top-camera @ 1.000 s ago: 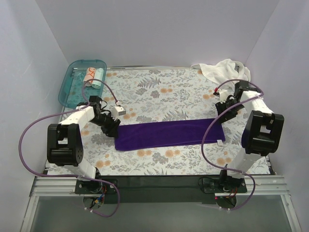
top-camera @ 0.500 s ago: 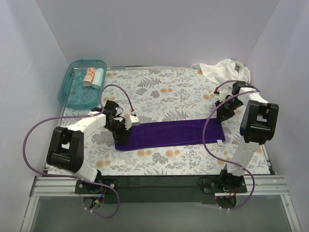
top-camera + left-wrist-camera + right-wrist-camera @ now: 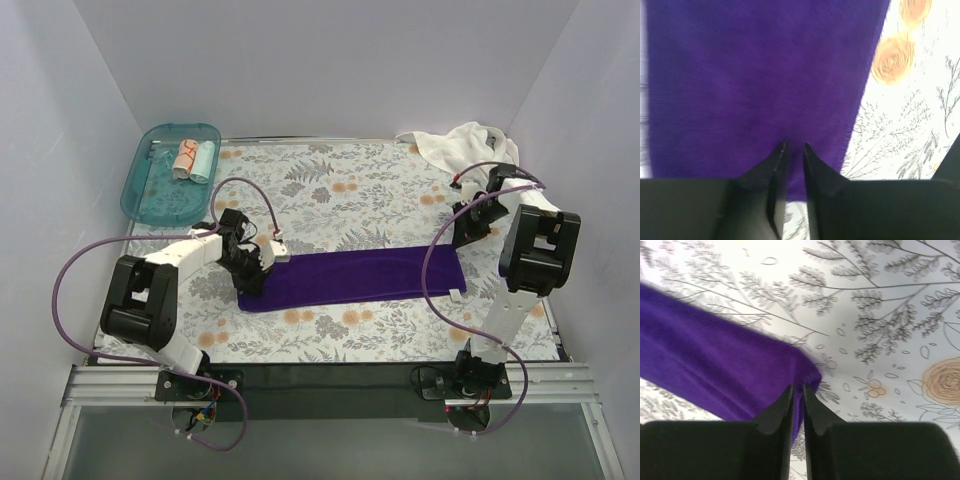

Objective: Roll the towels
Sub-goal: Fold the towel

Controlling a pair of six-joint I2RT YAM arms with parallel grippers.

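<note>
A dark purple towel [image 3: 350, 278] lies flat as a long strip across the floral sheet. My left gripper [image 3: 256, 272] sits at its left end. In the left wrist view the fingers stand almost together on the purple towel [image 3: 750, 75], left gripper [image 3: 794, 145] tips at the cloth near its end edge. My right gripper [image 3: 461, 238] is at the strip's far right corner. The right wrist view shows the right gripper [image 3: 797, 386] pinched on the bunched corner of the purple towel [image 3: 705, 370]. A white towel [image 3: 460, 145] lies crumpled at the back right.
A teal plastic tray [image 3: 150, 195] at the back left holds a rolled white-orange towel [image 3: 185, 158] and a rolled pale teal towel [image 3: 203, 160]. The floral sheet [image 3: 340, 190] covers the table. White walls close in on three sides. Purple cables loop from both arms.
My left gripper has moved right from beside the towel onto its left end. Both grippers' jaws have narrowed. The right gripper stayed at the right corner, shifting only slightly.
</note>
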